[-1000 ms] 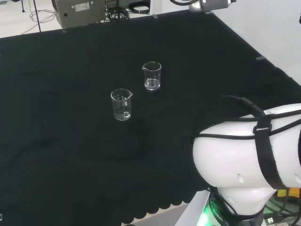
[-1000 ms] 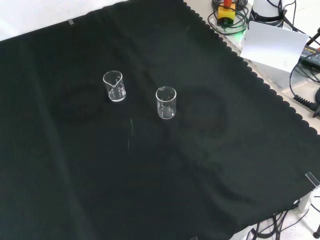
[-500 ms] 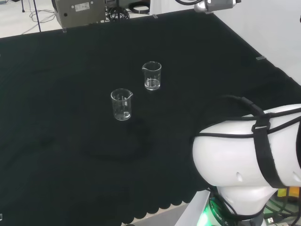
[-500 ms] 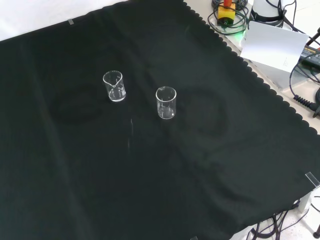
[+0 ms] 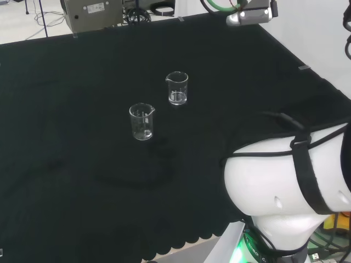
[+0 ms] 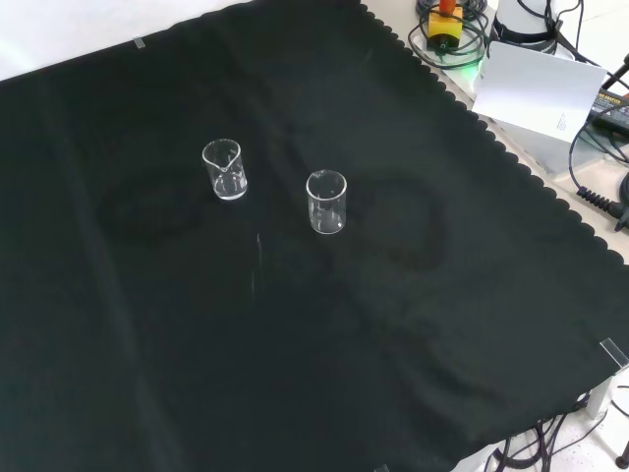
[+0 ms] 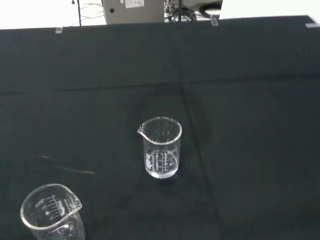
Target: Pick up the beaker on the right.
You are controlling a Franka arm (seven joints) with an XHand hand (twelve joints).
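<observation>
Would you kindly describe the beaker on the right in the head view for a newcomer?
On the black cloth stand two clear beakers. In the head view it is the right-hand beaker, farther from the camera than its neighbour; in the front view it stands on the left.

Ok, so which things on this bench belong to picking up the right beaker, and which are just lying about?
Belongs to the job:
- right-hand beaker in the head view, standing upright on the black cloth

Just lying about:
- other beaker, upright, apart from the first
- grey box past the cloth's far edge
- white card beside the bench
</observation>
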